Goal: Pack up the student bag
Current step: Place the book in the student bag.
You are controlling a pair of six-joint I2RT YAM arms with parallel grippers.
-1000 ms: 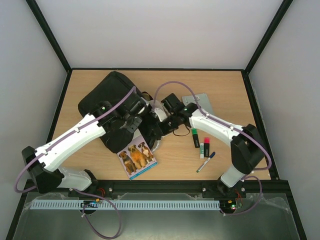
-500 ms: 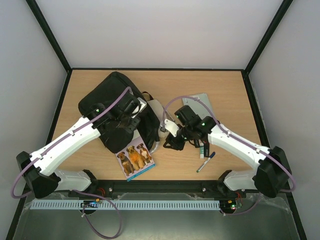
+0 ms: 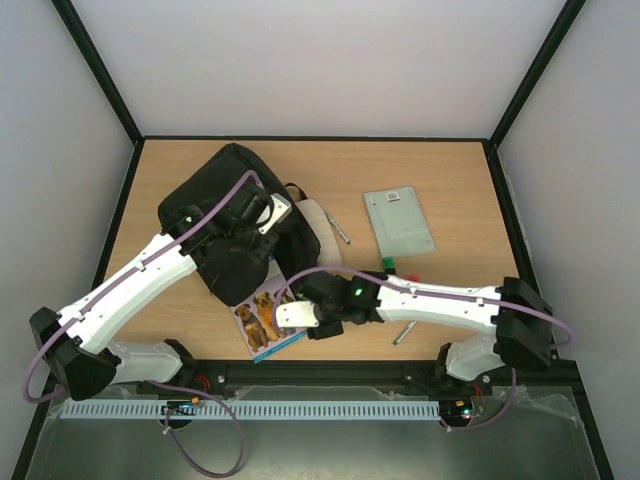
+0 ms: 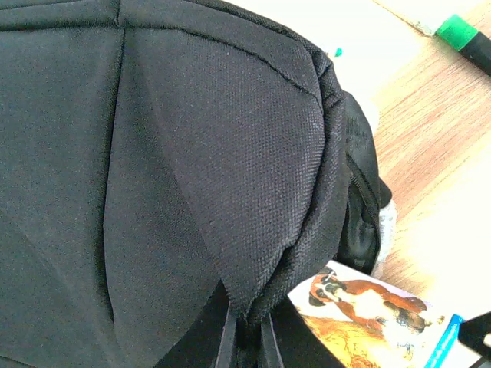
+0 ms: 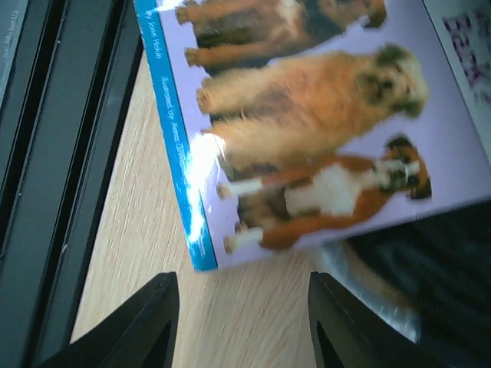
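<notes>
The student bag [image 3: 228, 205] is lying on the counter [image 3: 450, 170], toward 10 o'clock from the counter's middle, as a slumped black heap. The left arm [image 3: 140, 275] is reaching over it from 7 o'clock. The left jaws are closing tight on a fold of the bag's black fabric, which is gathering into creases at the pinch in the left wrist view.

A dog picture book [image 3: 270, 318] is lying flat at the bag's 6 o'clock, touching its near edge. The right arm [image 3: 440, 300] is stretching along the near side of the counter toward 9 o'clock. The right jaws are standing apart with nothing between the fingers [image 5: 142, 326], hanging over bare wood just beside the book's blue-spined corner.

A grey flat pad [image 3: 398, 222] is resting toward 2 o'clock, well apart from the bag, with a silver pen [image 3: 338, 230] lying between them. A green marker [image 3: 388, 263] is showing just beyond the right arm.
</notes>
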